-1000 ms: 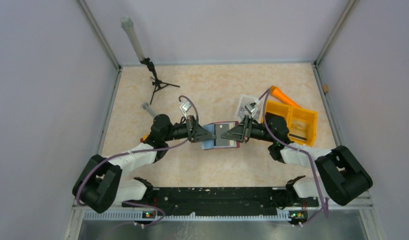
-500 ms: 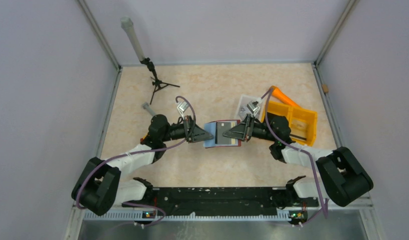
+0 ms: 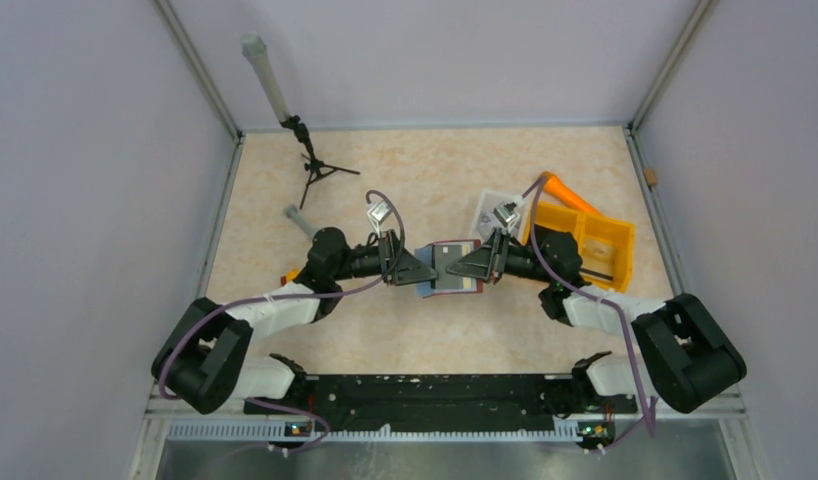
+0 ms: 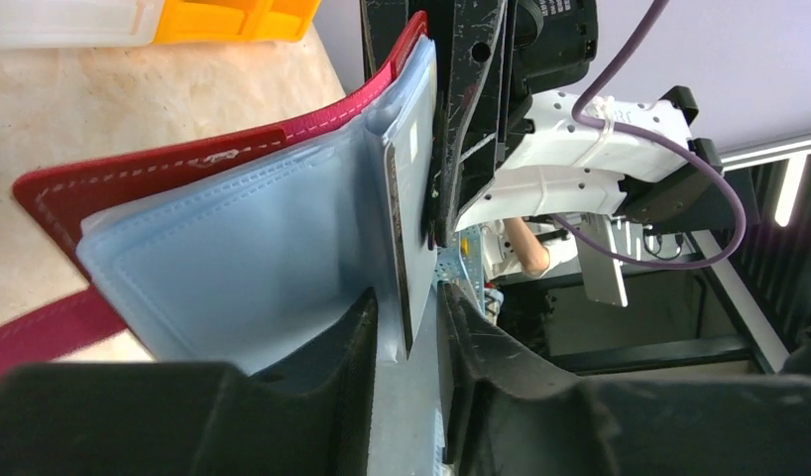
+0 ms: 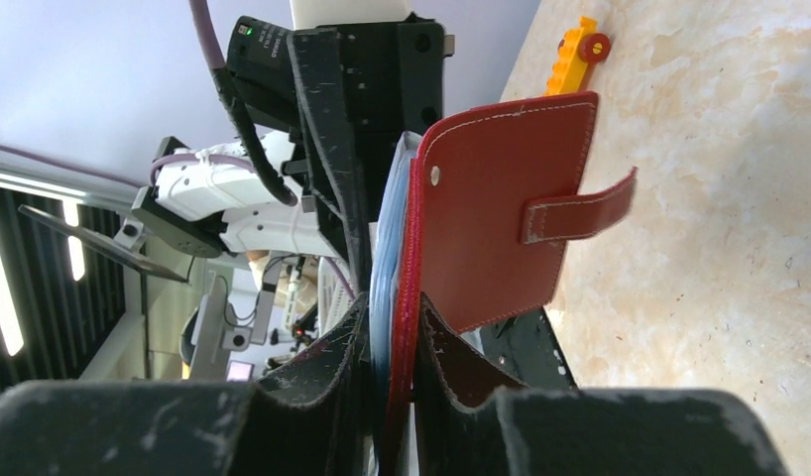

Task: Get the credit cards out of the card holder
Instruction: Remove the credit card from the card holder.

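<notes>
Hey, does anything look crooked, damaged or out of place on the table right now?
Nothing looks damaged or spilled. The dark red folding card holder is held off the table between the left gripper and right gripper, its strap tab hanging loose. The orange two-compartment tray sits askew to the table edges.

The right tool [image 5: 392, 367] pinches the red card holder [image 5: 501, 228] upright.

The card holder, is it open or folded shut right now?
Open. In the left wrist view the card holder shows its red cover spread with pale sleeves fanned out, one card edge-on between the left gripper fingers.
</notes>
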Robot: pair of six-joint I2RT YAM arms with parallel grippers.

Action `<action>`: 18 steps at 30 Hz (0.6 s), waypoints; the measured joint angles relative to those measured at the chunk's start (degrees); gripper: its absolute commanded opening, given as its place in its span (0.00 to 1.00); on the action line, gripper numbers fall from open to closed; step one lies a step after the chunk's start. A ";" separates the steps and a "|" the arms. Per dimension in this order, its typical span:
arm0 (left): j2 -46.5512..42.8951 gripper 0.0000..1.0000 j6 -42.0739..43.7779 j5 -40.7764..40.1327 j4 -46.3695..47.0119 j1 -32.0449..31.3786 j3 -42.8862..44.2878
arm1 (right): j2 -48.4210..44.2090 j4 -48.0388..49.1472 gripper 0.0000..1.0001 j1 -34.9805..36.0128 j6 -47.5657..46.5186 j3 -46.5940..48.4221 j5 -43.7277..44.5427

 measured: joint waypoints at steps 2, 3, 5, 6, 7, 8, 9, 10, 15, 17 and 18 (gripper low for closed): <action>0.76 0.08 -0.31 -0.02 0.44 -0.33 0.42 | 0.00 0.02 0.17 -0.02 0.02 0.00 -0.09; 0.98 0.03 -0.42 -0.02 0.57 -0.42 0.55 | 0.00 0.02 0.17 -0.02 0.04 0.00 -0.11; 1.03 0.00 -0.50 0.02 0.74 -0.50 0.61 | 0.00 0.11 0.17 -0.02 0.04 -0.02 -0.28; 1.03 0.00 -0.44 0.04 0.83 -0.52 0.63 | 0.00 0.15 0.18 -0.02 0.02 -0.02 -0.28; 1.03 0.00 -0.44 0.04 0.81 -0.52 0.70 | 0.00 0.22 0.20 -0.02 0.02 -0.04 -0.28; 1.03 0.00 -0.39 0.02 0.76 -0.52 0.72 | 0.00 0.28 0.24 -0.02 0.02 -0.07 -0.26; 1.01 0.00 -0.28 0.04 0.72 -0.52 0.72 | 0.00 0.37 0.26 -0.02 0.04 -0.11 -0.28; 0.98 0.00 -0.07 0.00 0.48 -0.57 0.72 | 0.00 0.44 0.29 -0.02 0.04 -0.11 -0.28; 0.92 0.00 0.87 -0.02 -0.48 -0.48 0.74 | 0.00 0.79 0.26 -0.02 0.31 -0.11 -0.57; 0.63 0.00 0.94 0.02 -0.72 -0.22 0.72 | 0.00 0.79 0.26 -0.02 0.31 -0.11 -0.57; 0.39 0.00 1.01 0.02 -0.74 -0.11 0.72 | 0.00 0.79 0.25 -0.02 0.33 -0.11 -0.57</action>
